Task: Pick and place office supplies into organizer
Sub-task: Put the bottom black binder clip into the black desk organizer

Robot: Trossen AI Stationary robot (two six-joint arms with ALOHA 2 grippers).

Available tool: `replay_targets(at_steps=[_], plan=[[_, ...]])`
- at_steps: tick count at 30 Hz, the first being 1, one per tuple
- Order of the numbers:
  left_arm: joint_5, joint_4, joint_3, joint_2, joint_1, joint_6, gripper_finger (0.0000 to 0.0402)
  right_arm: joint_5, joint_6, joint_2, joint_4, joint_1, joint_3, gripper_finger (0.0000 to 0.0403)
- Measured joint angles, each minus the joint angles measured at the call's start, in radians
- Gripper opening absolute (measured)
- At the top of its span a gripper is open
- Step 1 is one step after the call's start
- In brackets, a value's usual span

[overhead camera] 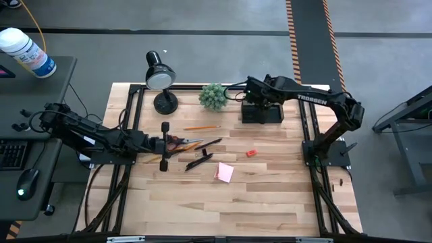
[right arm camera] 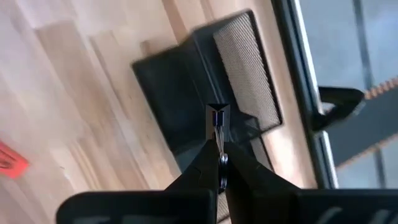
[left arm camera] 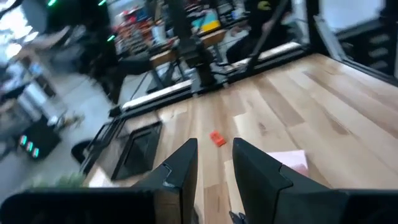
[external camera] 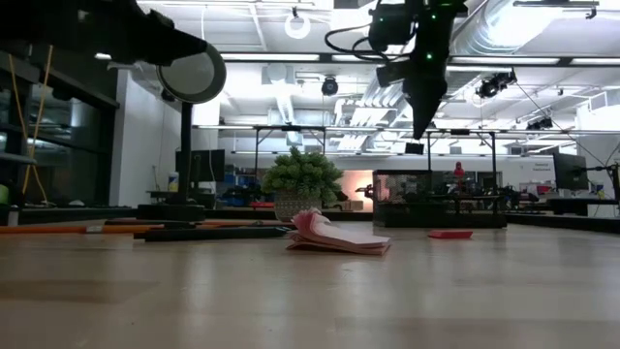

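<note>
My right gripper point(right arm camera: 219, 155) is shut on a tiny black piece point(right arm camera: 217, 116) and hangs high above the black mesh organizer point(overhead camera: 262, 111), which stands at the table's far right. My left gripper point(left arm camera: 214, 163) is open with nothing between its fingers. It is held level, well above the table, over the red-handled scissors point(overhead camera: 181, 142) at the left. An orange pencil point(overhead camera: 201, 127), black pens point(overhead camera: 201, 160), the pink sticky-note pad point(overhead camera: 225, 172) and the red eraser point(overhead camera: 251, 153) lie flat on the wood. My right gripper pinches a thin wire loop point(right arm camera: 219, 140) at the black piece's near end between its two fingertips. The fingers point steeply down from above. The piece sticks out past the tips, lifted clear, over the organizer's mesh wall point(right arm camera: 244, 71).
A black desk lamp point(overhead camera: 160, 77) and a green plant ball point(overhead camera: 213, 96) stand at the far edge, left of the organizer. Black frame rails point(overhead camera: 307, 135) run along the table's left and right sides. Bare wood lies toward the near edge.
</note>
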Motion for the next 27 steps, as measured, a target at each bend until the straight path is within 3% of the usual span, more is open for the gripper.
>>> replay_targets(at_steps=[8, 20, 27], plan=[[-0.192, 0.030, 0.002, 0.000, 0.000, -0.227, 0.0090, -0.061, -0.042, 0.000, 0.027, 0.004, 0.000, 0.0002], [-0.134, -0.032, 0.066, 0.000, -0.001, -0.170, 0.0090, -0.062, -0.042, 0.000, 0.026, 0.004, 0.000, 0.0004], [-0.348, -0.191, 0.065, 0.000, 0.000, -0.443, 0.0090, -0.072, -0.049, 0.000, 0.027, 0.004, 0.000, 0.0004]])
